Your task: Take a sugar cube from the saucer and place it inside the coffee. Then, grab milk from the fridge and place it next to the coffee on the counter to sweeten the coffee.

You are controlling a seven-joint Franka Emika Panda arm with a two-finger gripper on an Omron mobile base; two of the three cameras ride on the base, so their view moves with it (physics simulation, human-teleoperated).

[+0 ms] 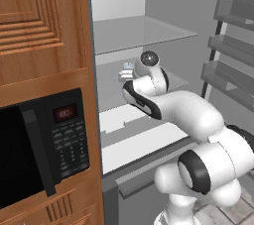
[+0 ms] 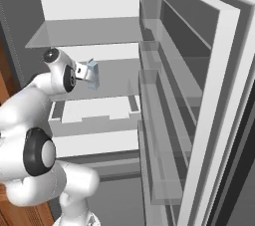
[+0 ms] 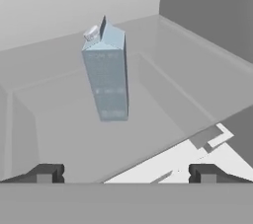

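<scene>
Milk: the milk [image 3: 107,72] stands upright on a glass shelf [image 1: 144,33] level inside the fridge [image 2: 89,1], ahead of the hand and apart from it; cap and gable at the top.
Fingers: the gripper [image 3: 126,173] is spread wide and grasping nothing; both dark fingers [image 3: 47,173] sit well outside the carton's width in the hand view.
Step in hand: judged from the open fridge and the arm reaching in, the milk fetch; the approach is under way and no contact is made yet.
Next move: carry the hand forward until the carton sits between the fingers, then close on its flat sides about mid-height. The carton is tall and narrow, so a push at the top could tip it.
Arm: the white arm [image 1: 193,120] bends in from the front of the fridge opening, wrist at shelf height.
Around: door racks [image 2: 159,95] hang to the right, a microwave [image 1: 44,144] is set in the wooden cabinet on the left.
In the way: nothing stands between fingers and carton; the shelf's front edge lies close below the hand and calls for a level approach.
</scene>
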